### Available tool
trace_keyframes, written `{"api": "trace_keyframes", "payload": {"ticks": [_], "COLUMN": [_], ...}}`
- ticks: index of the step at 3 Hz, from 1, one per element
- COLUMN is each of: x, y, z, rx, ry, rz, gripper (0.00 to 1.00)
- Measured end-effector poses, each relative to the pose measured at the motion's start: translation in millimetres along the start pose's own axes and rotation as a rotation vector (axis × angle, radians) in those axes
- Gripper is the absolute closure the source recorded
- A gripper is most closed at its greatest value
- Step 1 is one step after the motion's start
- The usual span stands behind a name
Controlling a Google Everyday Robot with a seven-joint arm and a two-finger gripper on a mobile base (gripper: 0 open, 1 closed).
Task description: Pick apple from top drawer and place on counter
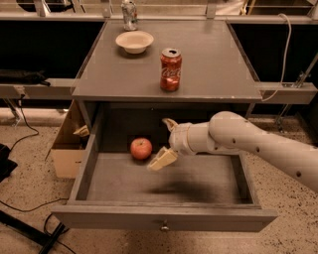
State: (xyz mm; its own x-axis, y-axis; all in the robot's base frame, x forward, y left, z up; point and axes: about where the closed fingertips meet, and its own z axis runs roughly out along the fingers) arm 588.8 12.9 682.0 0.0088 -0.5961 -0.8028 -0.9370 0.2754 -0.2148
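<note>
The red apple (pixel 141 148) lies on the floor of the open top drawer (pixel 164 218), toward its back left. The drawer is pulled out below the grey counter (pixel 208 64). My gripper (pixel 165 141) reaches in from the right and hangs inside the drawer just right of the apple, not touching it. Its two tan fingers (pixel 162 159) are spread apart, one low and near, one higher behind. Nothing is between them.
A red Coca-Cola can (pixel 170 69) stands on the counter near its front edge. A cream bowl (pixel 134 41) sits at the back left and a silver can at the far back. A cardboard box (pixel 67 144) stands left of the cabinet.
</note>
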Motion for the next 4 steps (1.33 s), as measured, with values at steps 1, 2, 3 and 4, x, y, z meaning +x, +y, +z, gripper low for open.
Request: {"api": "trace_keyframes", "payload": {"ticks": [1,2,3,4], "x": [1.1,-4.0,-1.5,2.8], "y": [-8.4,-10.5,-1.3,13.1], "z": [33.3,62.4,86.8,105.0], "rx": [0.019,-0.013,-0.069,-0.119], "ry": [-0.045,-0.047,-0.042,-0.039], "rz": [0.003,0.007,0.041,0.064], "gripper": [0.0,0.0,0.0,0.18]}}
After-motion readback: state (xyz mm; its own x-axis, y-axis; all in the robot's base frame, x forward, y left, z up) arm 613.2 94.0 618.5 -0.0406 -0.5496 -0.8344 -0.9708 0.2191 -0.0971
